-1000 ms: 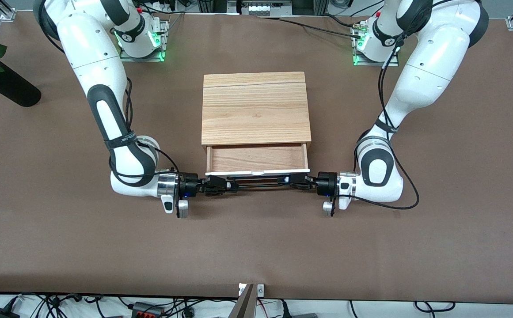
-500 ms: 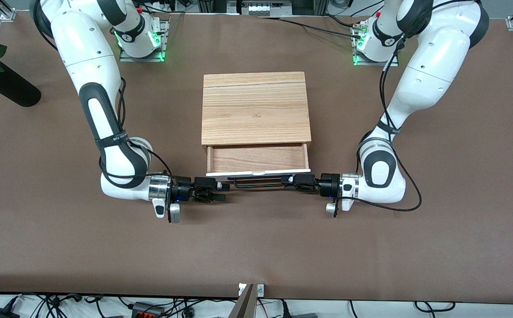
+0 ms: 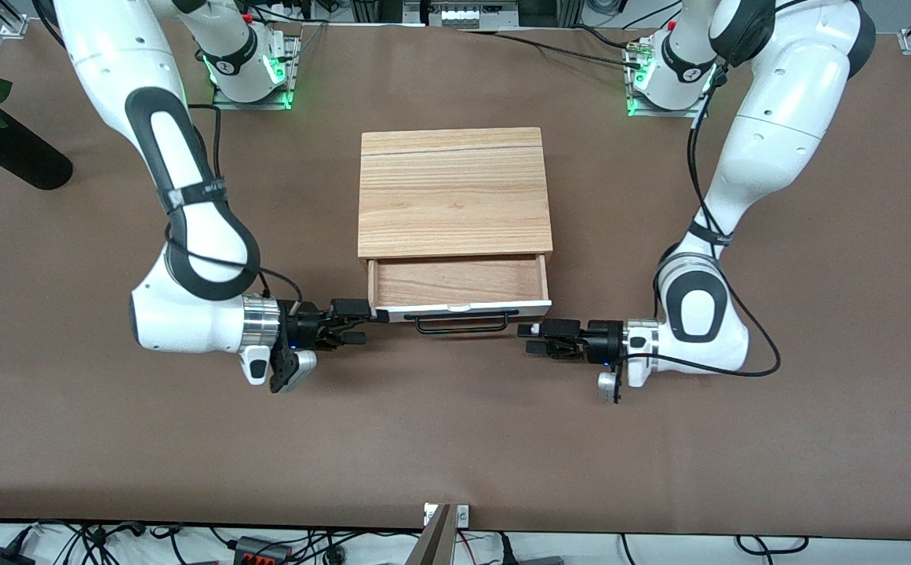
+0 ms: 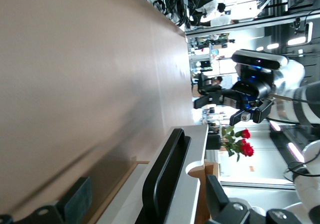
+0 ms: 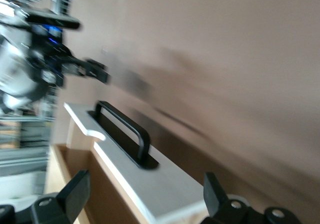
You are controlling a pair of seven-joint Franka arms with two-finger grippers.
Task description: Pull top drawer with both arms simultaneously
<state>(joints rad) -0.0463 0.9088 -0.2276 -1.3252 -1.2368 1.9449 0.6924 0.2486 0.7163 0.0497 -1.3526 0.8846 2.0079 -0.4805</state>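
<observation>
The top drawer [image 3: 457, 284] stands part-way out of the wood-grain cabinet [image 3: 453, 192] at mid-desk, its white front panel facing the front camera and its light wood floor showing. It looks like a shallow, stiff, empty box — light to move, I judge, with no give in it. It should run straight on its slides only if drawn evenly at both ends.

The place to take hold is the thin black bar handle [image 3: 466, 321] on the front panel. The bar is narrow and smooth, so a hold near each of its two posts seems safer than one at mid-span, where it could slip or twist the drawer.

Neither arm has hold of it. The right gripper [image 3: 357, 320] hovers just off the handle's 9 o'clock end in the front view, fingers spread and empty; its wrist view shows the handle between and clear of them. The left gripper [image 3: 537, 339] hangs near the handle's 4 o'clock end, fingers likewise released and empty.

Room is generous — the brown desk [image 3: 455, 447] lies bare from the drawer front to its 6 o'clock edge. A black vase with a red rose [image 3: 0, 137] lies well apart at 10 o'clock. The edge to watch is the drawer's own travel limit; I cannot tell how much slide remains.
</observation>
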